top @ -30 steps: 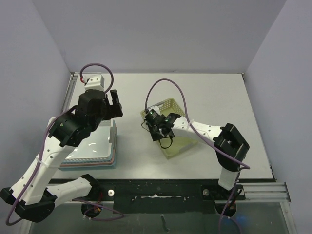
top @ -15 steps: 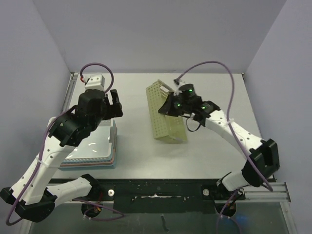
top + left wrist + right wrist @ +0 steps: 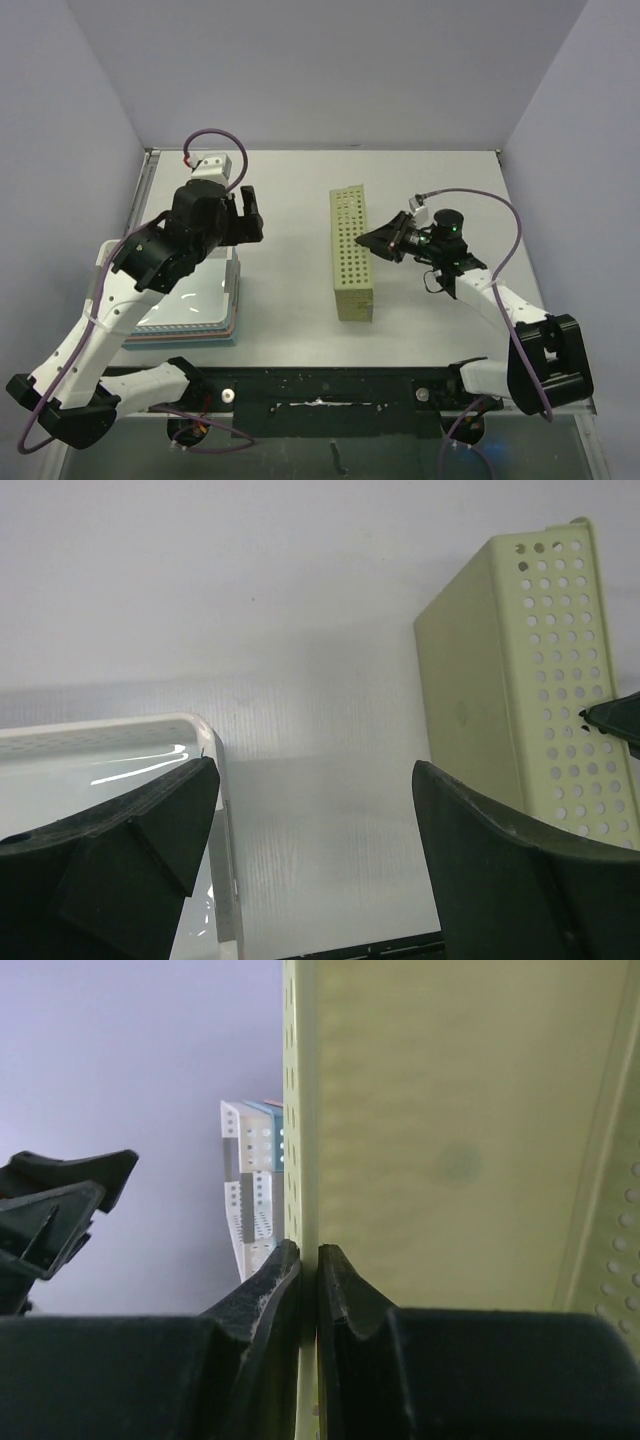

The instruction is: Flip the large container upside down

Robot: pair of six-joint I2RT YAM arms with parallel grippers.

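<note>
**Container** (image 3: 352, 255): large, pale green, perforated.
- Stands on one long side wall near the middle of the counter (image 3: 450, 185), neither upright nor inverted.
- Long axis from upper to lower frame in the top view, slightly slanted.
- Solid base toward frame left, open mouth toward frame right.

**Right pincer** (image 3: 374, 241): immediately right of the container, on the mouth side, touching it.
- Clamped fully shut on the thin edge of one wall.
- In the right wrist view, that edge sits upright between the jaws.
- By far the nearer arm, and the only hold on the item.

**Left pincer** (image 3: 241, 212): spread wide, grips nothing.
- Hangs above a stack of trays (image 3: 205, 305) at frame left, well apart from the container.
- Shows the container at the upper right of its own view, beyond the fingertips.

**Assessment:**
- Judged about half turned.
- Likely calls for rolling on toward frame right, over the lower long edge of the mouth, to bring the mouth down flat.
- Possible trouble: thin wall slipping from the pinch, or the whole item sliding rather than tipping.
</note>
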